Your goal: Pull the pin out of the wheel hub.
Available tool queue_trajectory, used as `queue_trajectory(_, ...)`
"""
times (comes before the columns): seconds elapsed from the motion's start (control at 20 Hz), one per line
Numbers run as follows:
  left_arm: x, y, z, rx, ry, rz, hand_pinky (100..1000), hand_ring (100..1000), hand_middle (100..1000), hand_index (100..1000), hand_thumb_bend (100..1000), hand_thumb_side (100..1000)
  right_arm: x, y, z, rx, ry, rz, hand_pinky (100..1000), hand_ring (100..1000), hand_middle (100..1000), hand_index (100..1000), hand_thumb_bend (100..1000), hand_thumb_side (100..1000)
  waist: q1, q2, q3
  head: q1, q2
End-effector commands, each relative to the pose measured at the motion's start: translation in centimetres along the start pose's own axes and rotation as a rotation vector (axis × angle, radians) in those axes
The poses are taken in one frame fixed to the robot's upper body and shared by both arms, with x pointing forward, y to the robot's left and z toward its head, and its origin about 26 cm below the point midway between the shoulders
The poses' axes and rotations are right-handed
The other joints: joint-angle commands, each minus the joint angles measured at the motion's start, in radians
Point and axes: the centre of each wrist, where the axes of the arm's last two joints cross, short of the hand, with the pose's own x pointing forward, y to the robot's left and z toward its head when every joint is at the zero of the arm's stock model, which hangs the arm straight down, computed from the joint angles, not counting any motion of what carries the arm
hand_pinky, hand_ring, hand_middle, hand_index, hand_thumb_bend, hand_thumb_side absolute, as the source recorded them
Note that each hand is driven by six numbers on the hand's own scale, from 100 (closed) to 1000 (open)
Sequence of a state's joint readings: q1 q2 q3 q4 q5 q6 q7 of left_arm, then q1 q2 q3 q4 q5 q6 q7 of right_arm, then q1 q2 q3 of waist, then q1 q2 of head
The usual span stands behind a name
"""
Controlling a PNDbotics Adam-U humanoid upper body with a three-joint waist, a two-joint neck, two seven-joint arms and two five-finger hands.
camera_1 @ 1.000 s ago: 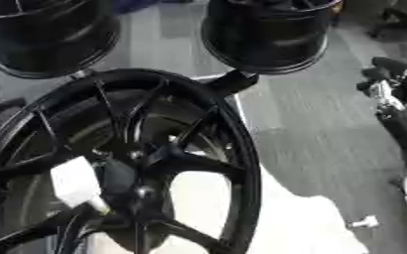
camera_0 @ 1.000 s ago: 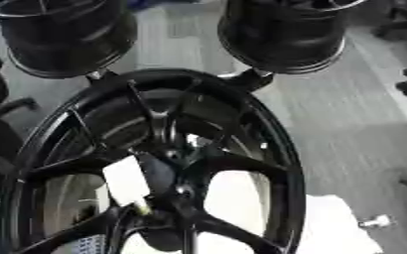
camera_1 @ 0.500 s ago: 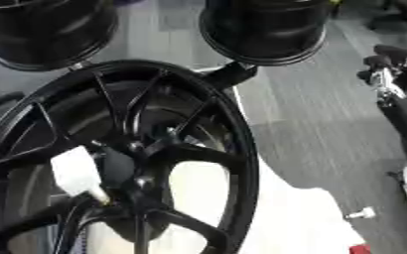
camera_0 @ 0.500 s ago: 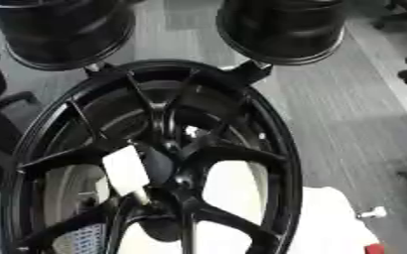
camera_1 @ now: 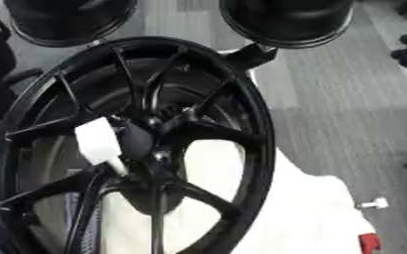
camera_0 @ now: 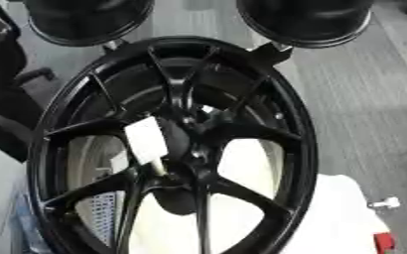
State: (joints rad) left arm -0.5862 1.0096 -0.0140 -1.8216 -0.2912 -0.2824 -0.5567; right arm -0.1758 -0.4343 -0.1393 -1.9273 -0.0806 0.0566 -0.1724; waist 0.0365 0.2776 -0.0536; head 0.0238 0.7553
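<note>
Of the robot hands only the right one shows, in part, at the right eye view's right edge, so how far their fingers are open cannot be told. The black spoked wheel hub fills the centre, its long axis running near to far. A white tag lies just left of the hub centre — a pin-like stem runs down from it. Two black wheels stand beyond; grey floor lies open at right.

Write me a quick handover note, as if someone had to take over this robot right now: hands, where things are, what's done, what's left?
Hands: only the right one shows, in part, at the right eye view's right edge.
Things: the black wheel stands in front, its hub at the middle. A white tag sits just left of the hub. Two more black wheels stand behind it.
Done: nothing visible; a pin-like stem shows at the tag.
Left: find the pin at the hub and pull it out.
</note>
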Motion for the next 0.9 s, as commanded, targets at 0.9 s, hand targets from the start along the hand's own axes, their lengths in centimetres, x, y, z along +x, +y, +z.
queue_trajectory(0.9,5.5,4.3,-6.7,-0.191,-0.361,-0.205,854,779,724,819,123,272,0.5,0.0,-0.3,0.049,-0.02,0.011,804,706,701,812,100,550,-0.004,-0.039,-0.017,0.001,-0.012)
